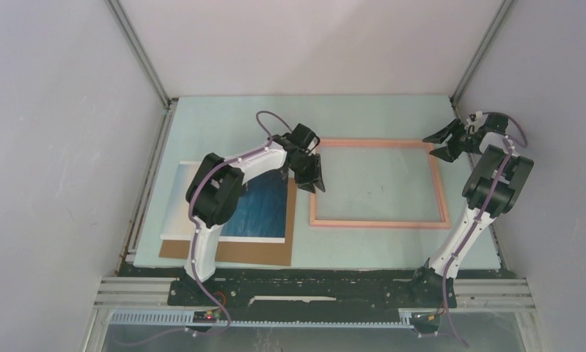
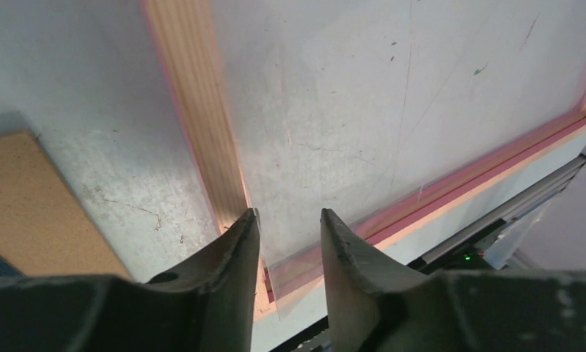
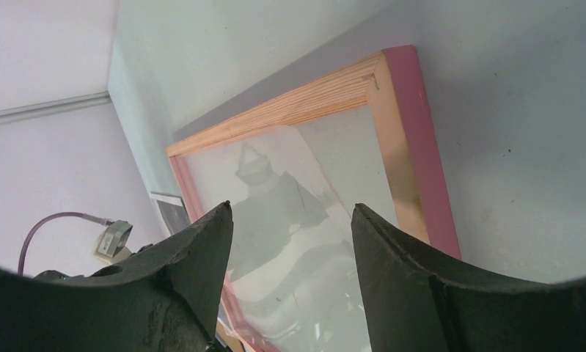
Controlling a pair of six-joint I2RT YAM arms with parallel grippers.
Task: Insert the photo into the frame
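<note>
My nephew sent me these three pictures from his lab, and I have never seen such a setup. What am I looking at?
These are two robot arms bolted at the near edge of a pale table. The wide picture comes from a camera fixed above and behind them. The other two come from small cameras on each wrist, so the dark shapes at the bottom are that arm's own fingers. On the table lies a pink-orange frame with a see-through middle. To its left is a photo of blue sea resting on a brown cardboard sheet, partly hidden under the left arm. The left gripper is at the frame's left side, and the right gripper is near its far right corner. Both are open and hold nothing.
</note>
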